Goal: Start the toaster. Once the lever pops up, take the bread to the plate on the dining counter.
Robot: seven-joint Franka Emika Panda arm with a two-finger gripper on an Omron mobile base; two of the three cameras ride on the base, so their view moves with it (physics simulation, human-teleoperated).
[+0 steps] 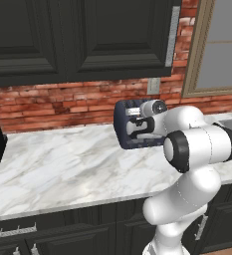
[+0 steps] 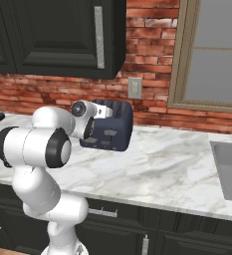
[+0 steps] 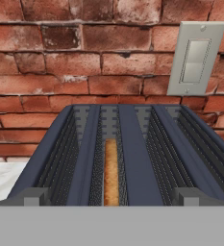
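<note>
One slice of bread [image 3: 111, 170] sits deep in the toaster [image 3: 128, 153] slot (edge-on). Gripper [image 3: 111, 197] hovers just above, jaws spread wide, holding nothing.

Red brick wall [image 3: 60, 53] runs behind everything, with a pale grey rocker switch plate [image 3: 196, 58] mounted on it, up and to the right in the hand view. Dark cabinets [image 1: 77, 37] hang above, one with a long silver handle [image 2: 100, 37]. White-grey marble worktop [image 1: 62, 164] below, dark drawers [image 1: 62, 239] under it. Window frame [image 2: 179, 55] off to the right, and a grey sink [image 2: 229, 169] set into the worktop under it.
</note>
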